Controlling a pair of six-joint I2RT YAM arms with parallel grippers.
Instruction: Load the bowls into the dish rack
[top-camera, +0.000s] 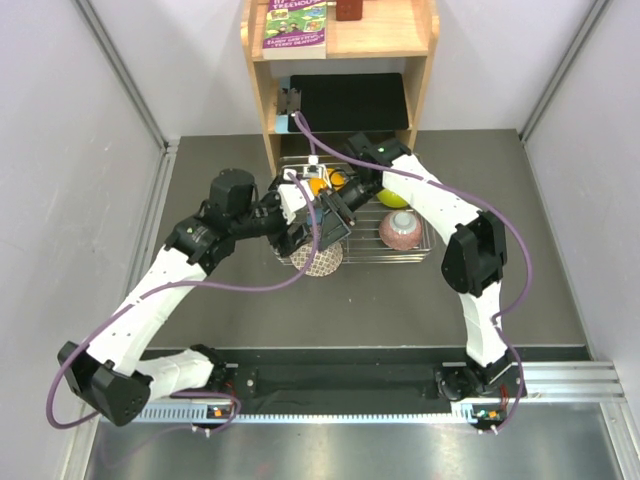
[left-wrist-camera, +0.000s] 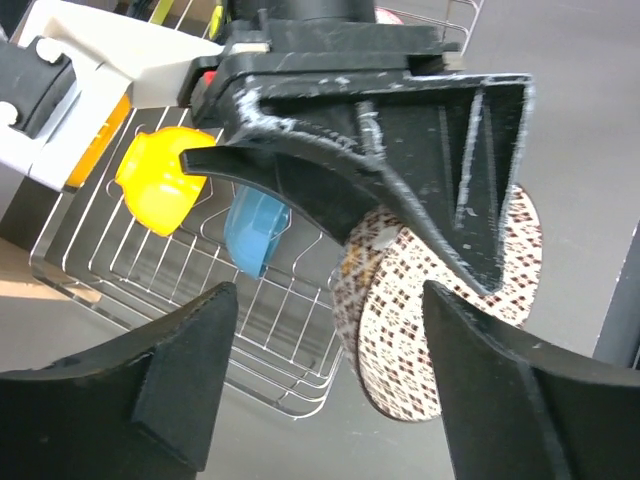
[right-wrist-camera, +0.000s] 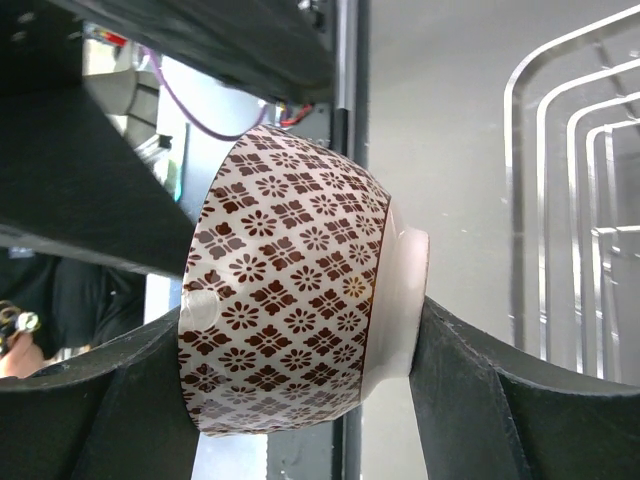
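The dish rack (top-camera: 362, 245) stands at the middle of the bench toward the far edge, just in front of a wooden shelf unit (top-camera: 268, 110). Both arms reach to the rack's near-left corner.

The right gripper (right-wrist-camera: 300, 345) holds the white bowl with the dark net pattern (right-wrist-camera: 285, 280) between its 2 fingers. One finger (right-wrist-camera: 110, 400) presses at the rim side and the other finger (right-wrist-camera: 490, 400) presses at the white foot. The bowl is turned on its side. In the top view it sits at the near-left corner of the rack, over the near rim. Whether it touches the wires cannot be told.

The left gripper (left-wrist-camera: 328, 295) is just beside it on the left side. Its jaws are spread wide and hold nothing. The patterned bowl and the right gripper show between its fingers (left-wrist-camera: 180, 390).

4 other bowls are inside the rack. The orange bowl (top-camera: 318, 185) is at the far-left part and the blue bowl (left-wrist-camera: 255, 232) stands on its edge between the tines near it. The lime-green bowl (top-camera: 393, 197) is at the far right. The pinkish bowl (top-camera: 400, 230) is at the near right, just beside the lime-green bowl.
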